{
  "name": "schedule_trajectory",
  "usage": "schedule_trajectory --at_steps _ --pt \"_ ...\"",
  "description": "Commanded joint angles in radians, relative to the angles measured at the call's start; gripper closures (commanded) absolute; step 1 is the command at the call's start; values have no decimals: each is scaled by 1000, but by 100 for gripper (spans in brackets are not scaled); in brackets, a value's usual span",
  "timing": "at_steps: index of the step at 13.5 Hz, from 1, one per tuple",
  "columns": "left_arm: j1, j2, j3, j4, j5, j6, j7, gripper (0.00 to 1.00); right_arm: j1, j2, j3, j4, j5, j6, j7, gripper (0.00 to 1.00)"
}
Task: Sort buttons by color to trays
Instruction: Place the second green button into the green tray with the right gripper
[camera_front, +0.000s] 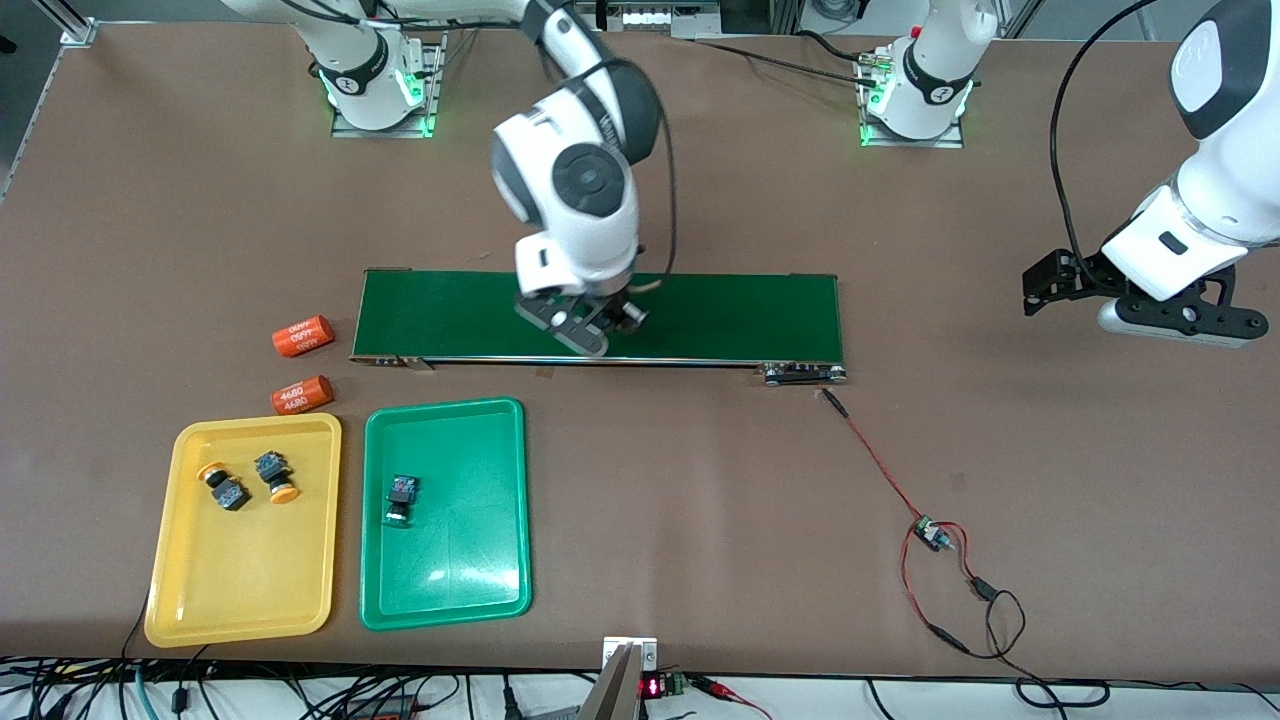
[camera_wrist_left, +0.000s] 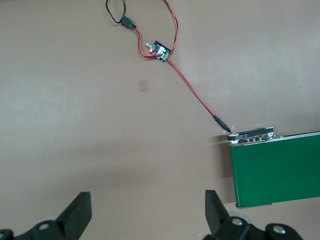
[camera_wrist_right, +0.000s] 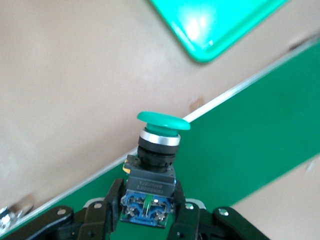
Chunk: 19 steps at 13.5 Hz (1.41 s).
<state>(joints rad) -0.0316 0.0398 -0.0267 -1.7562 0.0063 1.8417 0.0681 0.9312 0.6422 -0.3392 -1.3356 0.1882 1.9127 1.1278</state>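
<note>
Green button (camera_wrist_right: 157, 150) clamped in right gripper (camera_wrist_right: 150, 210) over belt (camera_front: 720, 315), seen only in right wrist view, front view centre hides it, left gripper (camera_wrist_left: 147, 215) spread wide, empty, waiting.

Around the green tray (camera_front: 447, 415): the conveyor belt (camera_front: 740, 315) is blocking just farther from the camera, the yellow tray (camera_front: 180, 560) is crowding beside it, and bare tabletop (camera_front: 700, 500) is lying open toward the left arm's end.

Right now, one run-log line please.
right claw: shut on green button, over belt | left claw: open, waiting | green tray: one button
</note>
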Motion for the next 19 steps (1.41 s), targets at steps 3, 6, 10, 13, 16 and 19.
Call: schedule_trajectory --at_steps 3,6,10,13,16,19 --pt "-2 -5 -1 14 20 -19 -4 0 -173 54 12 55 7 47 -375 91" --pt "-2 -5 -2 14 21 -19 -4 0 -221 92 14 55 7 182 -528 92" --pt "-2 -5 -2 12 20 -19 -4 0 -281 200 14 55 5 366 -677 93" --pt "-2 -5 -2 12 20 -19 -4 0 -325 309 14 79 5 448 -758 93" --pt "-2 -5 -2 14 20 -19 -4 0 -339 343 17 107 5 450 -778 89" --pt "-2 -5 -2 12 20 -19 -4 0 -336 303 17 110 22 410 -770 0"
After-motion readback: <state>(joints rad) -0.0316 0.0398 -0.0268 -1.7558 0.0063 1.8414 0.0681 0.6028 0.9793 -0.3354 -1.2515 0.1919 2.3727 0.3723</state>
